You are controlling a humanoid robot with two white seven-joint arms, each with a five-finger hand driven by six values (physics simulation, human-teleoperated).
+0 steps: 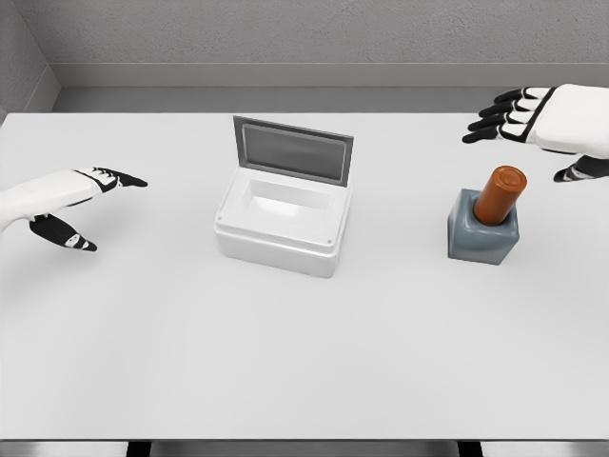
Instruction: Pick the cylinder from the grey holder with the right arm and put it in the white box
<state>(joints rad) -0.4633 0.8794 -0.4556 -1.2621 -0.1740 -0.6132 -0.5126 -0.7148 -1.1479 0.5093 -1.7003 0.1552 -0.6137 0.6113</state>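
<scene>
An orange-brown cylinder point(500, 193) stands slightly tilted in a grey block holder point(482, 238) on the right of the table. The white box point(279, 221) sits in the middle with its grey lid point(293, 149) raised at the back. My right hand point(519, 129) hovers above and just right of the cylinder, fingers spread and pointing left, thumb hanging lower; it holds nothing and does not touch the cylinder. My left hand point(90, 202) rests open over the table's left side.
The white table point(304, 362) stretches wide in front of the box and holder. A grey wall rises behind the far edge. Nothing else stands on the surface.
</scene>
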